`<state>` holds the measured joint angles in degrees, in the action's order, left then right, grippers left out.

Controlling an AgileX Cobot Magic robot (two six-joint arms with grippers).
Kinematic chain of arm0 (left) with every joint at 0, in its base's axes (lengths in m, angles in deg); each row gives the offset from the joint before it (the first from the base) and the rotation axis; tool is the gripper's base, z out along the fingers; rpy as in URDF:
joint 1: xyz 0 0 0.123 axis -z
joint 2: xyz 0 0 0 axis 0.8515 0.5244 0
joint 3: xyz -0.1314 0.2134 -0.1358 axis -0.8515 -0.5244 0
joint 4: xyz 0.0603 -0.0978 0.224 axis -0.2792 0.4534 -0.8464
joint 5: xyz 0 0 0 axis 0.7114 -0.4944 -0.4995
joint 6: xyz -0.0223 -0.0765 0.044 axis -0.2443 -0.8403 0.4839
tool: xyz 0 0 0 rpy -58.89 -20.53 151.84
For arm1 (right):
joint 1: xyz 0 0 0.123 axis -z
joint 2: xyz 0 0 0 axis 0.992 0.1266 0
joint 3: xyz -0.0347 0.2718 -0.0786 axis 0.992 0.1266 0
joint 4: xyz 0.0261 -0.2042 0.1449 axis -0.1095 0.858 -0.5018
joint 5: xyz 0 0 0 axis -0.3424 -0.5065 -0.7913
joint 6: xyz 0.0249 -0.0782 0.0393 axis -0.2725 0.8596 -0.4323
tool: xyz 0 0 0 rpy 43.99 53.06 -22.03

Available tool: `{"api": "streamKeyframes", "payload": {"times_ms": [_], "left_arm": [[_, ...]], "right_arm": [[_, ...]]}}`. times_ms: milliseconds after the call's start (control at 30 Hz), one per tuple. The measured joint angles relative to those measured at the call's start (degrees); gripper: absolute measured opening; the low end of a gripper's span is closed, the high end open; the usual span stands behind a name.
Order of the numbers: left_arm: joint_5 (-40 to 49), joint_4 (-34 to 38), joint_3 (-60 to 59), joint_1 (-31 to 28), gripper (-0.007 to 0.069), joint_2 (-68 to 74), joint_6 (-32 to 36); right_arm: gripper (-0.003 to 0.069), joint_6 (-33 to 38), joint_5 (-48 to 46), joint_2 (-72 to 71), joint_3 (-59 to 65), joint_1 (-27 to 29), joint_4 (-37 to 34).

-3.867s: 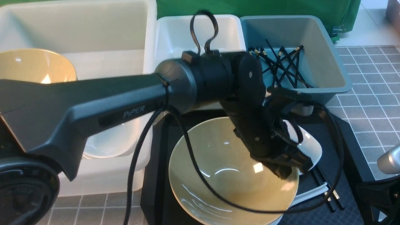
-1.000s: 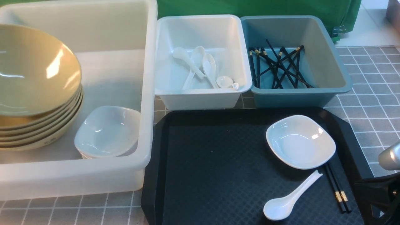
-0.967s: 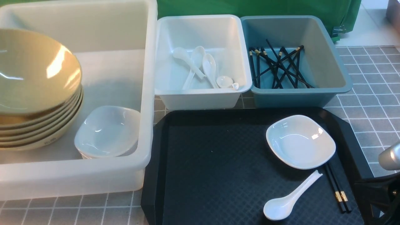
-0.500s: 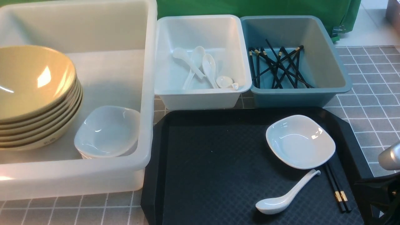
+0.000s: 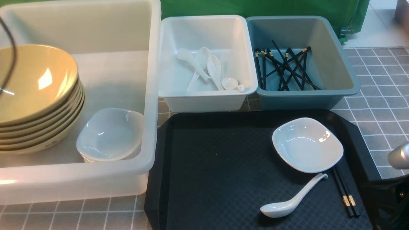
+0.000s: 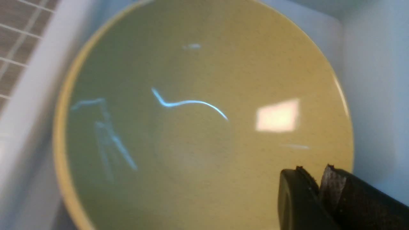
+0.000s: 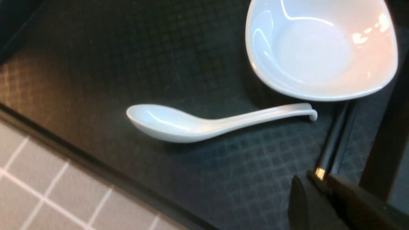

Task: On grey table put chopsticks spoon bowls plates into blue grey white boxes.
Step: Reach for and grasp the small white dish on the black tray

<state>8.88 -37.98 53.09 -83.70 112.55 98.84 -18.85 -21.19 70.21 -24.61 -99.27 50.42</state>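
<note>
Diagonally the spoon [image 7: 217, 124] lies, handle toward plate [image 5: 307, 145]; left claw [image 6: 314, 170] pressed together, right claw [image 7: 314, 181] unclear.

The left gripper [image 6: 315, 172] points downward. Its two black fingers [image 6: 295, 198] are pressed almost together, with only a thin slit between them. A pale, worn pad [image 6: 332, 185] shows on the inner face of one tip. In the front view, a curve of black cable [image 5: 9, 60] is all that shows of the left arm.

The right gripper [image 7: 314, 182] hangs low with its jaws a narrow gap apart; whether they clamp anything cannot be told. Behind that claw, the right arm's silver link [image 5: 399, 155] sits above its black housing [image 5: 381, 204].
</note>
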Motion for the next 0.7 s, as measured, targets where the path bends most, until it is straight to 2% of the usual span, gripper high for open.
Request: {"api": "streamKeyframes", "payload": {"times_ms": [100, 167, 300, 400, 500, 600, 633, 700], "left_arm": [[-2.1, 1.7, -1.9, 8.1, -0.0002, -4.2, 3.6], [-3.4, 2.0, -2.4, 15.4, -0.0008, -9.1, 7.1], [-4.0, -1.5, -3.6, 29.1, -0.0009, -17.5, 13.8], [-4.2, -5.3, -7.1, 35.1, -0.0009, -22.3, 15.3], [-4.4, -9.2, -13.7, 38.3, -0.0009, -28.4, 14.7], [-4.4, -12.4, -23.4, 39.1, -0.0009, -34.5, 12.4], [-4.4, -12.4, -23.4, 39.1, -0.0009, -34.9, 12.3], [-4.2, -14.6, -29.7, 39.2, -0.0009, -38.5, 10.9]], "right_arm": [[0.0155, -1.8, -0.1, 2.9, -1.5, 0.0, -0.1], [0.0216, -2.0, -2.3, 7.0, -4.7, 0.0, 0.0], [0.0325, -2.2, -6.6, 16.1, -11.9, 0.0, 3.8], [0.037, -3.1, -7.6, 22.2, -16.5, 0.0, 6.4], [0.0387, -4.1, -8.9, 28.2, -21.6, 0.0, 7.4], [0.0391, -6.5, -9.3, 34.2, -25.3, 0.0, 11.2], [0.0391, -6.5, -9.3, 34.6, -25.6, 0.0, 11.6], [0.0392, -10.6, -9.3, 37.8, -28.0, 0.3, 15.0]]}}
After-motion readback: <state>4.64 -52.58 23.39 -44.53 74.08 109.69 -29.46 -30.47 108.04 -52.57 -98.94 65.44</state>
